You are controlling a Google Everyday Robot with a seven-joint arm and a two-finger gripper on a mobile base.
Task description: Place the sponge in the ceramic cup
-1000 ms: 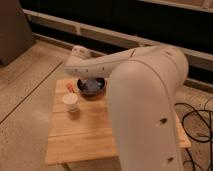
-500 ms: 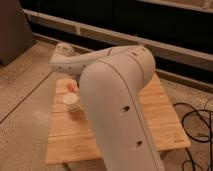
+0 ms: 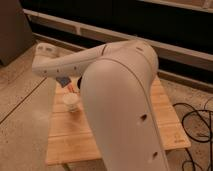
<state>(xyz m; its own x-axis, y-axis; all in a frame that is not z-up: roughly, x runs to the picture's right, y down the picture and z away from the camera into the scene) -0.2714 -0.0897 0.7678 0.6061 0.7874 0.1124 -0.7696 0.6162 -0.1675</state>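
A small white ceramic cup (image 3: pixel 72 103) stands upright on the left part of the wooden table (image 3: pixel 67 142). My gripper (image 3: pixel 68 86) hangs just above and behind the cup, mostly hidden under my white arm (image 3: pixel 100 65). A dark bluish piece (image 3: pixel 62 81) and a small orange bit (image 3: pixel 73 89) show there; I cannot tell which belongs to the sponge. My arm's bulky body fills the middle of the view and hides the back of the table.
Black cables (image 3: pixel 200 125) lie on the floor to the right of the table. Speckled floor (image 3: pixel 20 100) spreads to the left. A dark wall with pale rails (image 3: pixel 150 30) runs behind the table.
My arm has swung left and closer to the camera. The dark bowl seen a second ago is now hidden behind it. The gripper end has come to the back left of the cup.
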